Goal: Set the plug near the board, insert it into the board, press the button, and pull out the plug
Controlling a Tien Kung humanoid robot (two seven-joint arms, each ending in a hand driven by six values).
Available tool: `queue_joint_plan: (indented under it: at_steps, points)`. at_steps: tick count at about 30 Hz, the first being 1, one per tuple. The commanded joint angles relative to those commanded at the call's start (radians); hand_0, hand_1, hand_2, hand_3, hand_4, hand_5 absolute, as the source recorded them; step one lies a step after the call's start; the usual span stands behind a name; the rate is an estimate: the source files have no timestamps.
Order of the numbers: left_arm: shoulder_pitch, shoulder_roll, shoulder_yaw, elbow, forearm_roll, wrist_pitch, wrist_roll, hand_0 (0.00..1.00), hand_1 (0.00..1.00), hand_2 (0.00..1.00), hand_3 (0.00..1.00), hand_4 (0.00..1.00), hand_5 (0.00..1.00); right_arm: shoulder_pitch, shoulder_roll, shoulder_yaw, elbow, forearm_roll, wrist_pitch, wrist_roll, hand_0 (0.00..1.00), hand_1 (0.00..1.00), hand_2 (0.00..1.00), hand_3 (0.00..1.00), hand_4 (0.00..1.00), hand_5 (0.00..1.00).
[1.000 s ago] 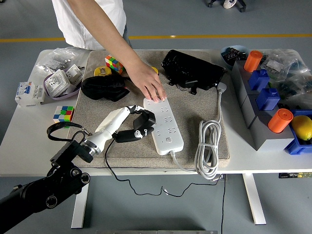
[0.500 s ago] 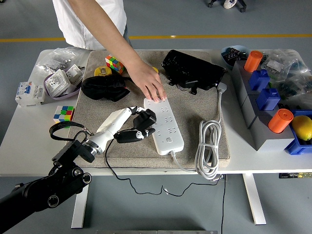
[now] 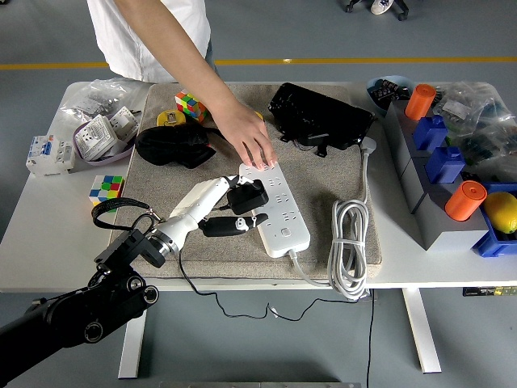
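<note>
A white power strip (image 3: 283, 212) lies slantwise on the grey mat (image 3: 339, 174), with its button (image 3: 284, 233) near its front end. A person's hand (image 3: 249, 139) presses down on the strip's far end. My left hand (image 3: 233, 212), white with black fingers, comes in from the lower left and is shut on a black plug (image 3: 248, 195). The plug sits at the strip's left edge, over its middle sockets; I cannot tell whether its pins are seated. A thin black cord (image 3: 194, 283) runs from the plug over the table's front edge.
The strip's coiled white cable (image 3: 347, 242) lies to its right. A black pouch (image 3: 319, 113) and a black cloth (image 3: 171, 145) sit at the mat's back. Grey boxes with orange cylinders (image 3: 464, 200) and a blue bin with a lemon (image 3: 502, 212) stand right; a cube (image 3: 107, 187) and sockets (image 3: 101, 136) left.
My left hand has moved right a little with the plug, still at the strip's left edge. The strip's near end has shifted slightly right. The person's hand stays put.
</note>
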Motion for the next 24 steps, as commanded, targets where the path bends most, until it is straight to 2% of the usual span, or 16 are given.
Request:
queue_joint_plan:
  at_steps: [24]
  points:
    - [-0.019, 0.006, 0.021, -0.016, 0.042, -0.008, 0.007, 0.678, 0.723, 0.739, 0.698, 0.883, 0.627, 0.000, 0.001, 0.004, 0.001, -0.002, -0.002, 0.004, 0.676, 0.687, 0.685, 0.590, 0.998, 0.575]
